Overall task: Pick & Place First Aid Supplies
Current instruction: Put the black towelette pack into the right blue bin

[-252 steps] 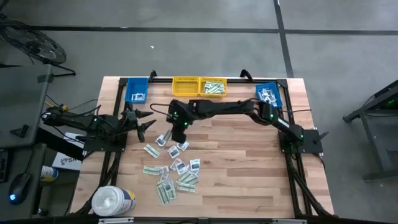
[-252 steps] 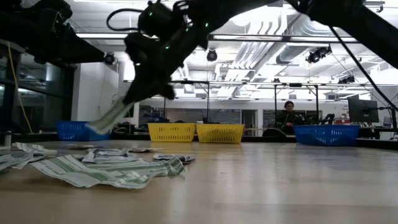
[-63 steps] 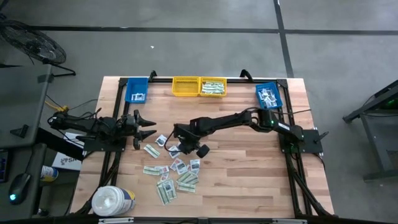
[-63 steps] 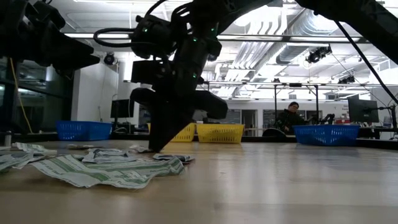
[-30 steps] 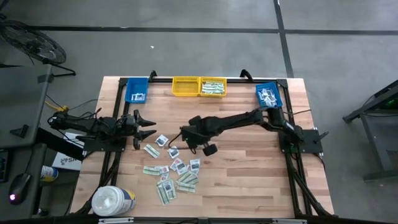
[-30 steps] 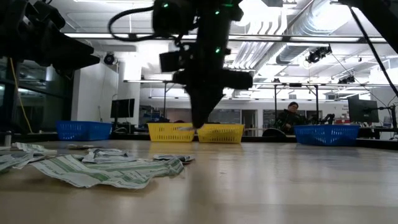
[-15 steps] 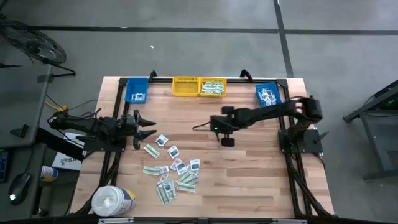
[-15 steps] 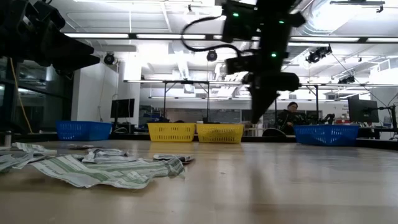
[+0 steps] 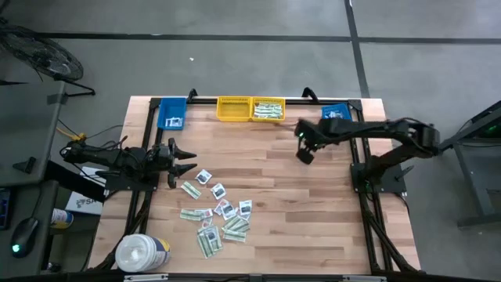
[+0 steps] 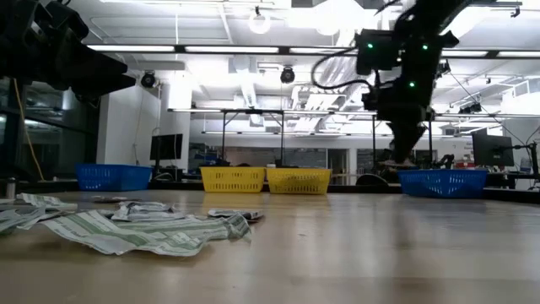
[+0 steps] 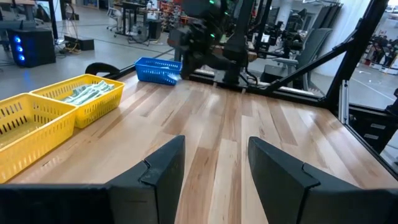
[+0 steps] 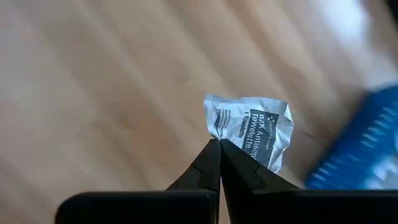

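The first aid supplies point(image 9: 220, 215) lie as a loose pile of flat packets on the table's near left, also seen low on the left in the low view point(image 10: 135, 228). One small white packet with dark blue print point(image 12: 252, 129) is up in the air, and my right gripper point(image 12: 219, 144) is shut on it. That gripper point(image 9: 304, 155) hangs over the far right of the table, near the right blue bin point(image 9: 337, 119). My left gripper point(image 9: 188, 159) waits open at the left edge, its fingers point(image 11: 163, 167) level over bare wood. My right gripper pinches the white packet by its crumpled edge point(image 12: 216, 133) between its two fingertips. The fingers slant down from above. The packet sticks out past the tips, lifted clear of the table.
Two yellow bins point(image 9: 251, 109) stand at the far edge, the right one holding long strips. A blue bin point(image 9: 172, 114) sits at the far left. A white round tub point(image 9: 142, 252) stands at the near left corner. Bare wood fills the middle and near right.
My right gripper has travelled from the middle of the table toward its right and far edges, up to the right blue bin, carrying the packet clear of the wood. It has rolled about its own axis on the way and stayed shut.
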